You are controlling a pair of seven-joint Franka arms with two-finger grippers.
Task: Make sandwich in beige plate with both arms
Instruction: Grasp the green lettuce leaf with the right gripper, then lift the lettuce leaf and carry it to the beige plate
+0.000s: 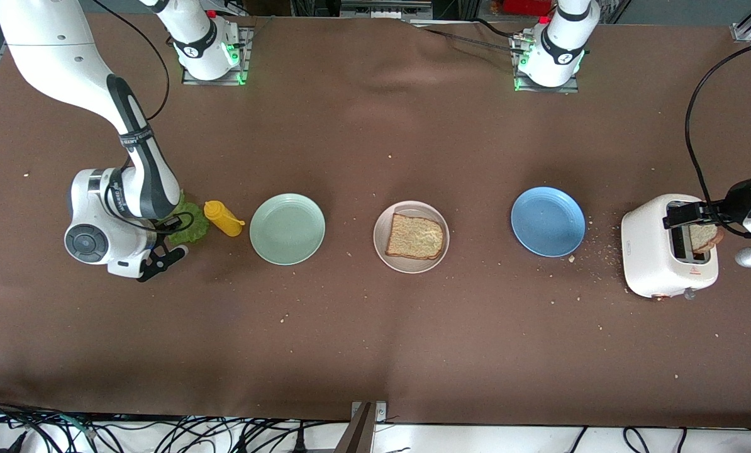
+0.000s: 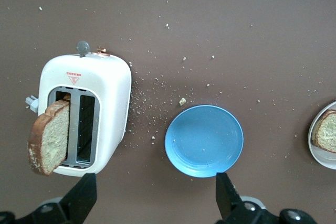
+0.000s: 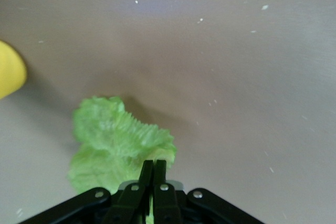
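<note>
**Right gripper pinches lettuce; left gripper spread by toaster**

Right gripper (image 3: 152,174) has its fingers pressed together on the lettuce leaf (image 3: 118,140), beside the yellow mustard bottle (image 1: 223,218). Beige plate (image 1: 383,250) sits between the mint-green plate (image 1: 287,228) and blue plate (image 1: 548,221), carrying one toast slice (image 1: 415,236). Left gripper (image 2: 155,195), fingers spread, hangs over the white toaster (image 1: 649,255), where a second slice (image 2: 50,137) leans out of a slot.
</note>
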